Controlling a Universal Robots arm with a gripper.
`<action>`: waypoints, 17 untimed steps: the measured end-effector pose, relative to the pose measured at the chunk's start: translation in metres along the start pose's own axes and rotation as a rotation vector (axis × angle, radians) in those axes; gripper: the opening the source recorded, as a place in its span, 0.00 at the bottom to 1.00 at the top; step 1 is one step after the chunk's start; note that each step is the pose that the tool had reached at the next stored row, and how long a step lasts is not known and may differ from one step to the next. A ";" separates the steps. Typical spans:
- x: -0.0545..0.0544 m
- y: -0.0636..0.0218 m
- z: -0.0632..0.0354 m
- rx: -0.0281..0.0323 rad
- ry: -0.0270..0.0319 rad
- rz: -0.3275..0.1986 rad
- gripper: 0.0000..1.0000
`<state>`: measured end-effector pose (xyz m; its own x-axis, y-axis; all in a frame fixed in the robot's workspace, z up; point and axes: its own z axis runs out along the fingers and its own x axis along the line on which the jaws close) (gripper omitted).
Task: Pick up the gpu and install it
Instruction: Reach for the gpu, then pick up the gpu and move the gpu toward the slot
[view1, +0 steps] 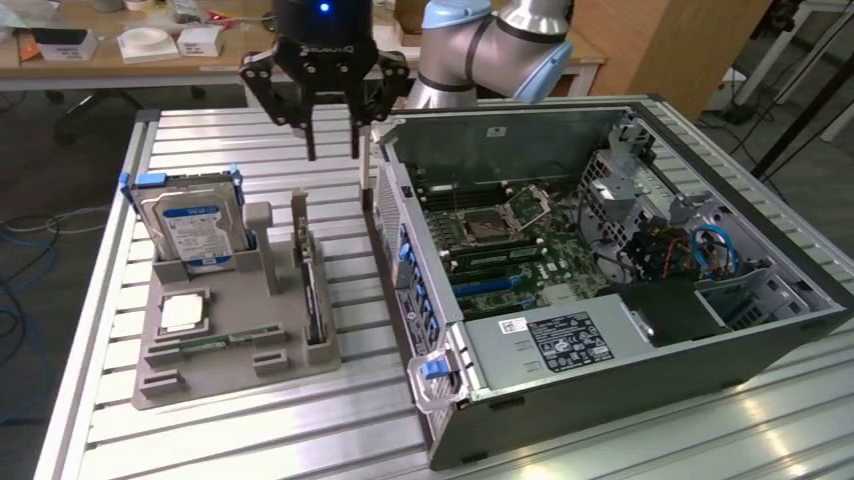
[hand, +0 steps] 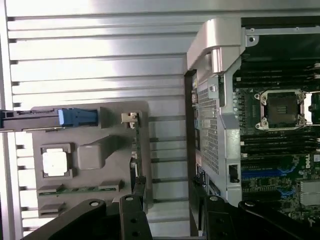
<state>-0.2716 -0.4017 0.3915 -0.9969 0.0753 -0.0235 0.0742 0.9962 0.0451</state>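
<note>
End effector (view1: 334, 150) hung above the grey tray (view1: 214, 375), fingers apart and empty, gpu (view1: 311, 295) stood on edge in the tray's slot, open computer case (view1: 641, 400) just beside the tray.

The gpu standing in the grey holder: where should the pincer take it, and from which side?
Grip the thin green gpu card by its top edge, from straight above, pinching its two flat faces. It stands on edge in the grey slotted holder, so probably only the top is free.
</note>
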 end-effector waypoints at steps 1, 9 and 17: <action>0.004 -0.0004 -0.0001 0.0000 0.0001 0.000 0.47; 0.027 -0.0023 -0.0002 0.0000 0.0000 0.000 0.47; 0.027 -0.0023 -0.0002 0.0000 0.0001 0.000 0.47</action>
<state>-0.2986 -0.4020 0.3910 -0.9969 0.0753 -0.0234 0.0742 0.9962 0.0451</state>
